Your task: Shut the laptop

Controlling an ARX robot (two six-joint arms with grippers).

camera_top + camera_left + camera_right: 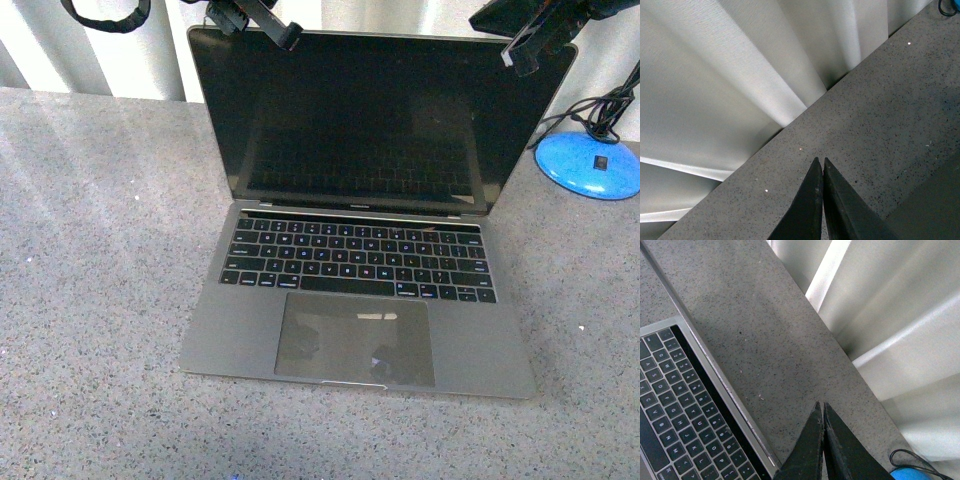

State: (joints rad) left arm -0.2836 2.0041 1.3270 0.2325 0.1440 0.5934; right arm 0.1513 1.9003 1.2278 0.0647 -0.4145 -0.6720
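Grey speckled stone forms the table point(90, 300). The laptop point(360, 260) sits mid-table with its base flat and its trackpad toward the near edge. Its dark screen point(370, 110) stands open, leaning slightly back toward the far white curtain point(100, 45). The lid's top edge looks like the natural place to push from, which likely explains why both arms hang high at the far side. The left gripper point(290, 42) is at the lid's top left corner and the right gripper point(518, 62) at its top right. I cannot tell whether either touches the edge. Each wrist view shows the fingers pressed together, holding nothing. A blue disc base point(590, 165) with cables lies to the right of the laptop.
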